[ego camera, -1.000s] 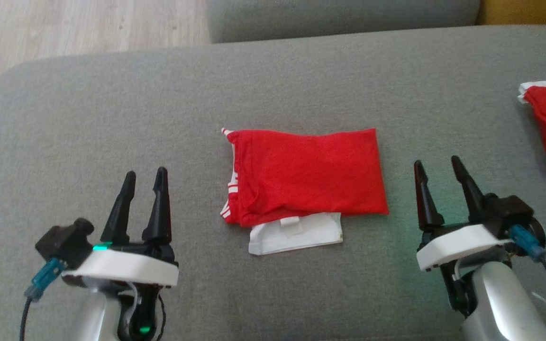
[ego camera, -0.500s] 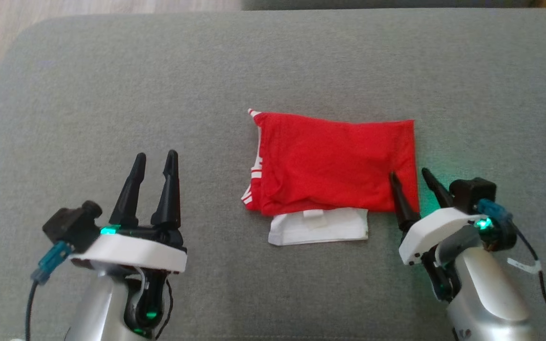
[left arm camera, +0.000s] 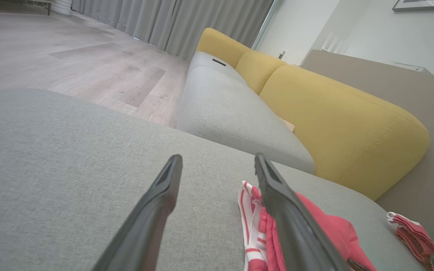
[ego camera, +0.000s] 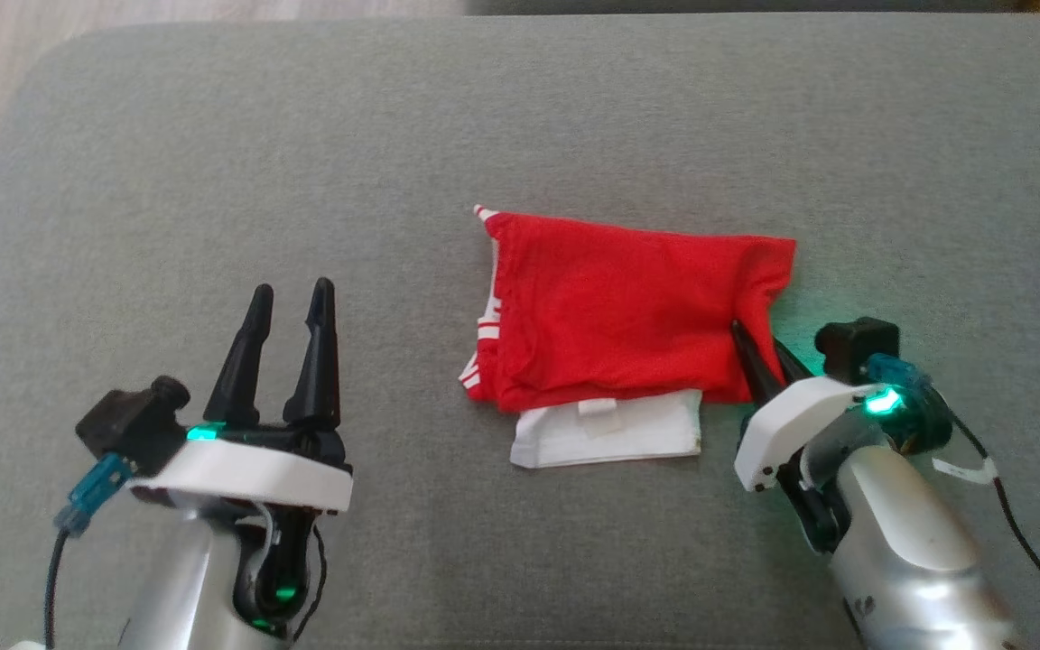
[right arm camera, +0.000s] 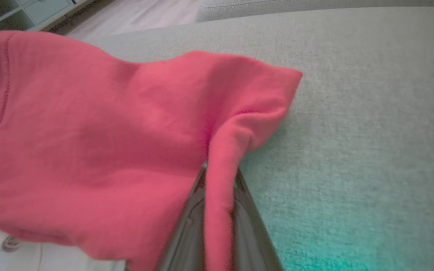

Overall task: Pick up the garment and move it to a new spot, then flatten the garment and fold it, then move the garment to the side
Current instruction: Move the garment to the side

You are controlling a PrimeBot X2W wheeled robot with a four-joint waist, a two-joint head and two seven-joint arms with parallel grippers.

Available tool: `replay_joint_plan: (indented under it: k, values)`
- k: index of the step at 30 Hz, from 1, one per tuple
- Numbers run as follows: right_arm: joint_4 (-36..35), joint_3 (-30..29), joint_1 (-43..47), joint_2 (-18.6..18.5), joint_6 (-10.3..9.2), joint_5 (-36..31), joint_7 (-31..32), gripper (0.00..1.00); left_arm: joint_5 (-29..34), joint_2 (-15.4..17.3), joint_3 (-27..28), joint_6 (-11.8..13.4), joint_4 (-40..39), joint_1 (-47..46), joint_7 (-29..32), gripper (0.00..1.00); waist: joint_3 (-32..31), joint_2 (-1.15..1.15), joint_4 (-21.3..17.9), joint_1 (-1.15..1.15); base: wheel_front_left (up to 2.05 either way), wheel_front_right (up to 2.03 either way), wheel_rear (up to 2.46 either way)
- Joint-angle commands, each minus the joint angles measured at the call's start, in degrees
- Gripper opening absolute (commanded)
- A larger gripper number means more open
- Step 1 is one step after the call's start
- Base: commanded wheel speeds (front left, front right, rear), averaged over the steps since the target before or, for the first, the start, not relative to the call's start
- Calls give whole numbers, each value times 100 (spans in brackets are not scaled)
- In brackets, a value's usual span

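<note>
The garment (ego camera: 619, 316) is red with a white band and lies folded on the grey cushion (ego camera: 484, 117), near the middle of the head view. My right gripper (ego camera: 755, 348) is shut on the garment's right edge, and a ridge of red cloth (right arm camera: 220, 165) is pinched between its two fingers. That corner is bunched up off the cushion. My left gripper (ego camera: 290, 302) stands open to the left of the garment, apart from it, with nothing between its fingers (left arm camera: 164, 195). The garment's striped edge (left arm camera: 249, 222) shows just beyond its right finger.
A second grey seat cushion (left arm camera: 232, 113) and yellow back cushions (left arm camera: 337, 124) lie beyond the garment. Another red and white cloth (left arm camera: 409, 229) lies at the far right. Wooden floor (left arm camera: 70, 56) runs past the cushion's rounded left edge.
My right gripper slid left to the garment's right edge and closed on it, pulling that corner into a ridge. The head camera tilted down early on. My left arm barely moved.
</note>
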Motion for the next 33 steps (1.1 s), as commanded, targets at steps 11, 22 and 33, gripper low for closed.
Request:
replay_joint_plan:
  k: [11, 22, 33]
  values:
    - [-622, -189, -516, -346, 37, -1412, -319, 0, 40, 40, 140, -8, -348, -243, -70, 100, -91, 0, -704, 0, 0, 0, 0]
    - [-1460, -142, -968, -2206, 37, -1451, 312, 0, 50, 40, -102, 11, -515, -551, -70, 100, 253, 0, -1076, 0, 0, 0, 0]
    - [-1126, -1176, -1125, -3597, 37, -1760, 693, 0, 91, 40, -98, -42, -442, -714, -70, 100, 660, 0, -931, 0, 0, 0, 0]
